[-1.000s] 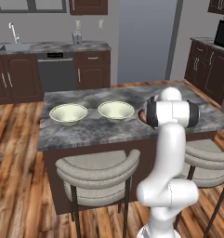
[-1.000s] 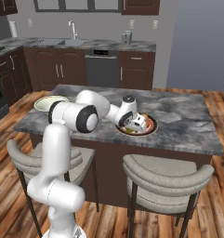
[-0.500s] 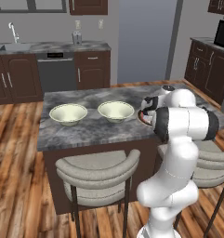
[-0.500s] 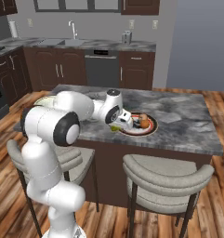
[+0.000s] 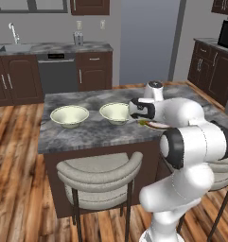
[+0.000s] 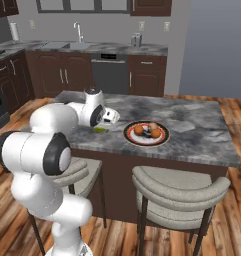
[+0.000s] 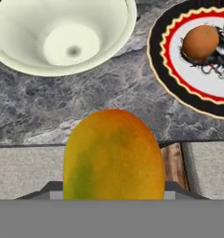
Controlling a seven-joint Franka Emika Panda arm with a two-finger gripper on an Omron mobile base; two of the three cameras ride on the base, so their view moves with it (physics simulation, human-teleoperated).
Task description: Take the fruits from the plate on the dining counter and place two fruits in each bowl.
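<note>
- Right now yellow-green fruit [image 7: 113,155] sits pinched in gripper [image 7: 112,188], long axis running along the fingers, rounded end pointing fwd in hand view.
- Hangs over dining counter [image 7: 108,88] edge, btwn near bowl [image 7: 62,35] & plate [image 7: 178,69].
- Orange fruit [image 7: 200,42] on plate; 2nd bowl [image 5: 69,116] further left.

We see a grey marbled table [image 5: 87,134] on a dark wood base. Two cream bowls [image 5: 69,116] [image 5: 115,112] sit side by side on it, and a red-ringed plate [image 6: 146,133] lies beside the nearer one, bearing fruits [image 6: 139,129].
</note>
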